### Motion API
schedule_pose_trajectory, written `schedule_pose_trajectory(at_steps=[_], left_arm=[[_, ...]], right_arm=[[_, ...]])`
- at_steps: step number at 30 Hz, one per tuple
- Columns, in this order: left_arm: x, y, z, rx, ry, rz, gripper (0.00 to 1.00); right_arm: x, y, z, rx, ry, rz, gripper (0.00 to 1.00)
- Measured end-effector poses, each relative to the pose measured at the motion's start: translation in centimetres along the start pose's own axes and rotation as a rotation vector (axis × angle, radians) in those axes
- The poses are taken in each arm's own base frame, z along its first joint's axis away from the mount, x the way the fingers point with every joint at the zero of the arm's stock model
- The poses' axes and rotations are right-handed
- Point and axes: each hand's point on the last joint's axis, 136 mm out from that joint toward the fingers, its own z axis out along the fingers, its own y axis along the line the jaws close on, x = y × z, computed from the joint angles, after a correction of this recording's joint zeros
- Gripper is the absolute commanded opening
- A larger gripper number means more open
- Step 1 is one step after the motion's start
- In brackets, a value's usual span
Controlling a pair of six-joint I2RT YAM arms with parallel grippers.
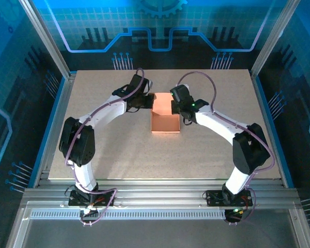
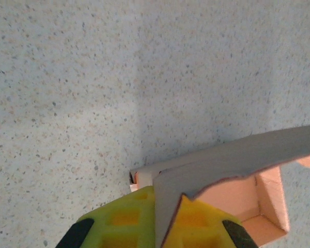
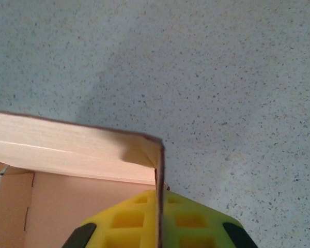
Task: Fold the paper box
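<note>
Overhead, salmon-orange paper box sits mid-table, open-topped, walls upright. Left gripper is clenched on its far-left wall, right gripper on its far-right wall. Speckled table leaves open room near, left and right. Left wrist: yellow pads pinch a tilted cardboard flap. Right wrist: pads clamp a wall edge at the box corner.

Crowded in the middle, open round the edges.
The paper box blocks mid-table, with the left gripper clamped on its left wall and the right gripper clamped on its right. Both arms arch in and fence the flanks. Bare table lies open in front between the arms and along the far edge. Frame posts stand at the far corners.
</note>
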Motion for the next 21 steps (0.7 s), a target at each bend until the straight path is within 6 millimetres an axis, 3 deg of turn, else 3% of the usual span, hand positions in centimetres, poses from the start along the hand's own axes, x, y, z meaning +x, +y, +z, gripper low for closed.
schedule_pose_trajectory(at_steps=[4, 12, 21], left_arm=[[-0.7, -0.1, -0.1, -0.01, -0.063, -0.021, 0.0], [0.8, -0.5, 0.4, -0.023, -0.118, -0.015, 0.0], [2.2, -1.0, 0.5, -0.005, -0.156, -0.01, 0.0]], right_arm=[[-0.1, 0.0, -0.3, 0.021, -0.053, 0.043, 0.0], [1.7, -0.2, -0.3, 0.077, -0.104, 0.086, 0.0], [2.3, -0.6, -0.3, 0.121, -0.134, 0.138, 0.0]])
